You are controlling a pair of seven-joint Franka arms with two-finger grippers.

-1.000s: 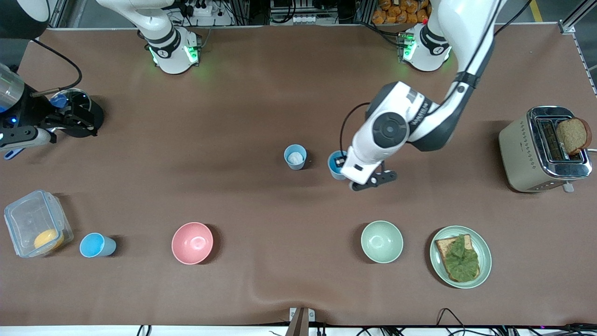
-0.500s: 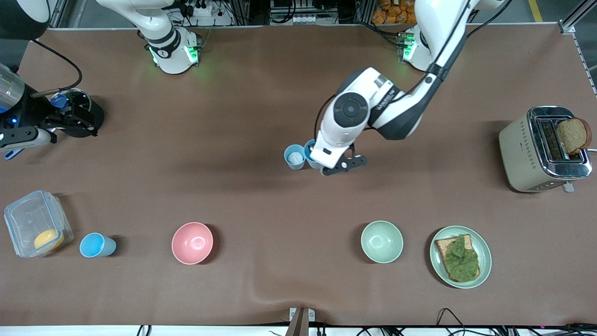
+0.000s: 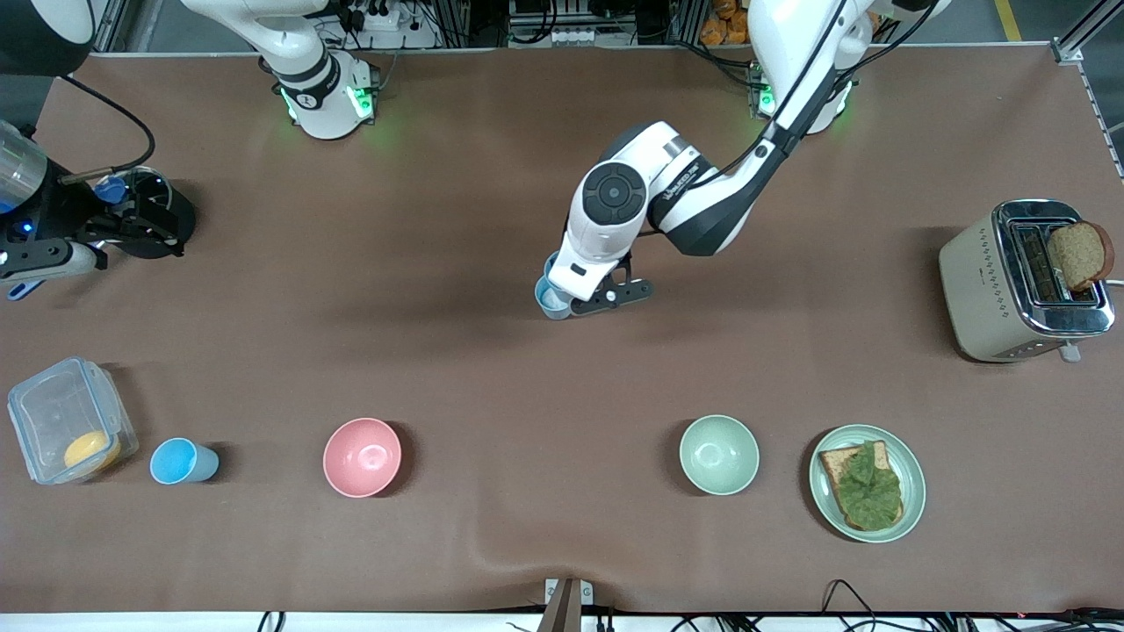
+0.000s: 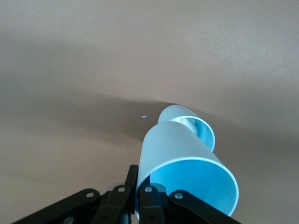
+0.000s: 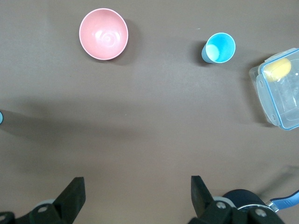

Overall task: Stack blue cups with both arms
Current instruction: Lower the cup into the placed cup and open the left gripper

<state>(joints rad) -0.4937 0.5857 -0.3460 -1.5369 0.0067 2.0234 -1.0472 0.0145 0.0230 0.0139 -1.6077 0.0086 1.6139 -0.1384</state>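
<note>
My left gripper (image 3: 565, 290) is shut on the rim of a blue cup (image 3: 551, 270), one finger inside it and one outside. In the left wrist view that gripper (image 4: 138, 181) holds the cup (image 4: 180, 158) base-first over a second blue cup (image 4: 204, 132), which stands mid-table (image 3: 544, 307) with something white in it. I cannot tell whether the two touch. A third, brighter blue cup (image 3: 180, 462) stands near the front camera beside a clear box, and shows in the right wrist view (image 5: 218, 47). My right gripper (image 5: 138, 198) is open, empty and waits high over the right arm's end of the table.
A pink bowl (image 3: 362, 456) and a green bowl (image 3: 718, 454) stand nearer the front camera. A clear box (image 3: 70, 421) holds something yellow. A plate with toast and lettuce (image 3: 867, 483) and a toaster (image 3: 1023, 281) are at the left arm's end. A black pan (image 3: 149, 211) sits at the right arm's end.
My left arm has carried the held blue cup toward the right arm's end, from beside the standing cup to over it. The right arm has not moved.
</note>
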